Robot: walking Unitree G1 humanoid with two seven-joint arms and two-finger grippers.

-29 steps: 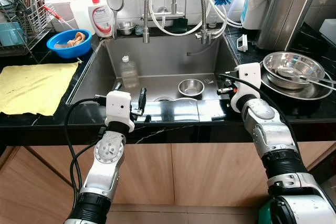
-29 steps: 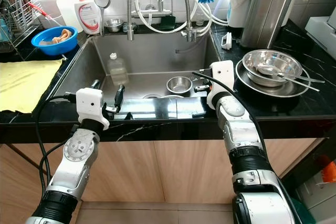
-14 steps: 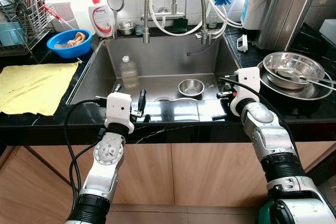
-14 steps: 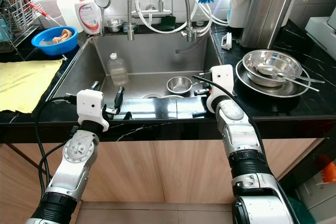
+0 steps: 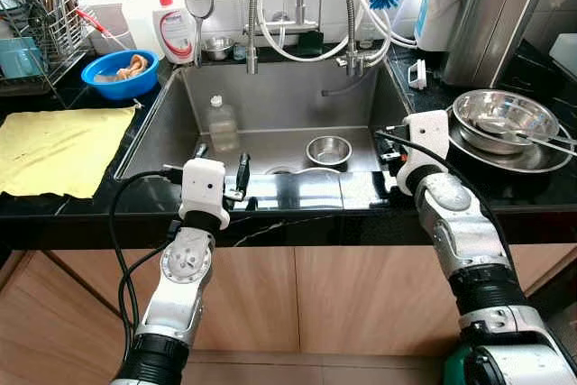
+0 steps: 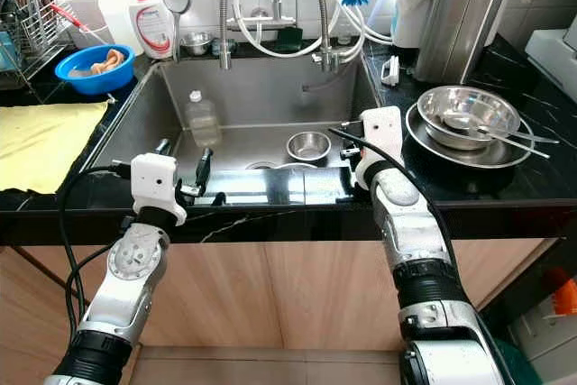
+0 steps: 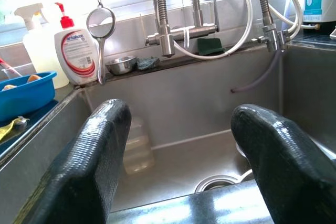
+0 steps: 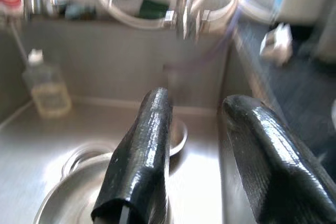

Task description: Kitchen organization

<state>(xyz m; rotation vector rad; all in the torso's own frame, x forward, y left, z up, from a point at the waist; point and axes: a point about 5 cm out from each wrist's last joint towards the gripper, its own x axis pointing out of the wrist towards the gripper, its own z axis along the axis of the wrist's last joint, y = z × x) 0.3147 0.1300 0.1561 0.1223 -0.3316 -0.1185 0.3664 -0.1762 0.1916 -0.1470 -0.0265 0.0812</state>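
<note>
Sink middle: the steel floor of the sink [image 5: 270, 146] is lying bare between a plastic bottle [image 5: 220, 123] at centre left and a small steel bowl [image 5: 328, 150] at centre right.
Above the sink: faucets and looping hoses [image 5: 302, 15] are hanging across the upper centre, crowding any way in from the back.
Left side: a yellow cloth [image 5: 54, 151] is lying flat, giving open room above it.
Right side: stacked steel bowls [image 5: 505, 123] are taking up the counter.
Front edge: both grippers, the left gripper [image 5: 222, 174] and the right gripper [image 5: 386, 149], are hovering with fingers apart at the black rim.
</note>
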